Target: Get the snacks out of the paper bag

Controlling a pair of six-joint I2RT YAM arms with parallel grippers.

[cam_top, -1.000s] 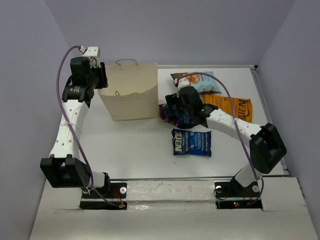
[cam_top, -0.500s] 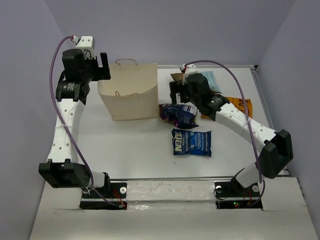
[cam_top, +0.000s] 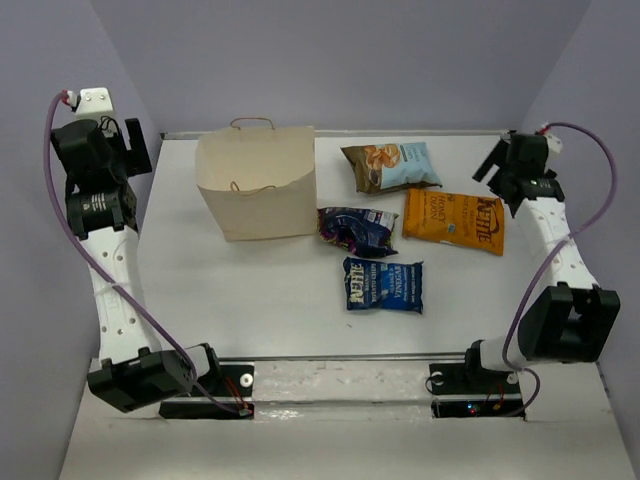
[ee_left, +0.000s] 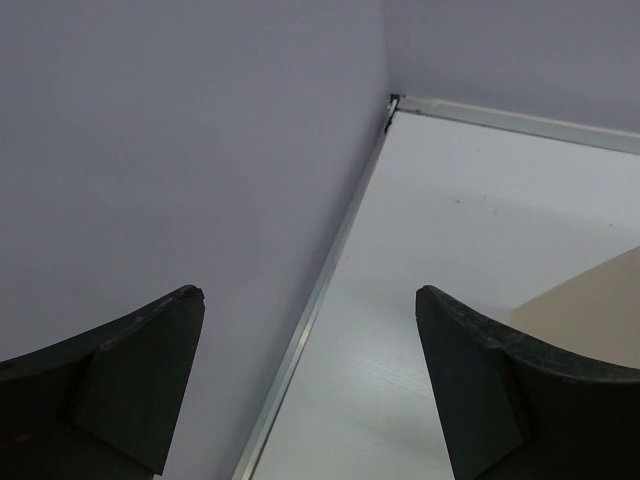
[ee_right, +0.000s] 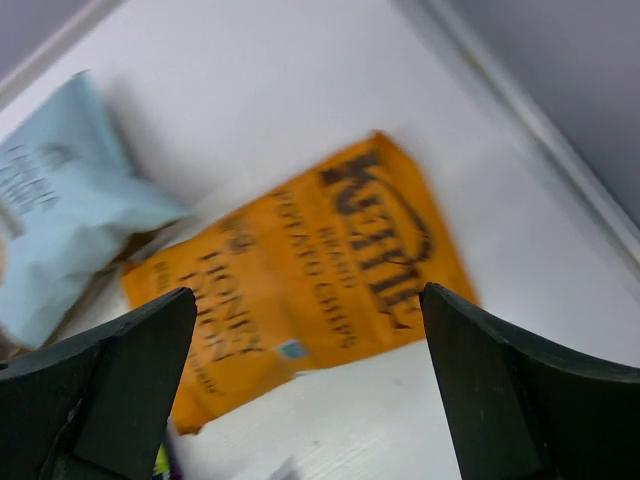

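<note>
**Tan paper bag stands up, four snacks lie outside it**

You can see the paper bag (cam_top: pixel 258 195) standing upright at the far left-middle of the table (cam_top: pixel 260 300), with its top open. All four snacks lie flat on the table to its right.

The orange bag (ee_right: pixel 310 290) says "POTATO CHIPS" and "HONEY" in dark letters, with a big name that looks like "Kettle". The blue bag with white lettering (cam_top: pixel 383 285) lies nearest to you. Its words look like "Kettle" and "Vinegar". The writing on the light blue bag (cam_top: pixel 392 166) and the dark purple-blue bag (cam_top: pixel 357 229) is too small to read.

Your left arm reaches up along the left edge. The left gripper (ee_left: pixel 310 300) is by the wall (ee_left: pixel 150 150) near the far corner, its jaws spread wide and holding nothing. Your right arm reaches up along the right edge. The right gripper (ee_right: pixel 305 292) hangs over the orange bag, jaws spread wide and holding nothing.
</note>
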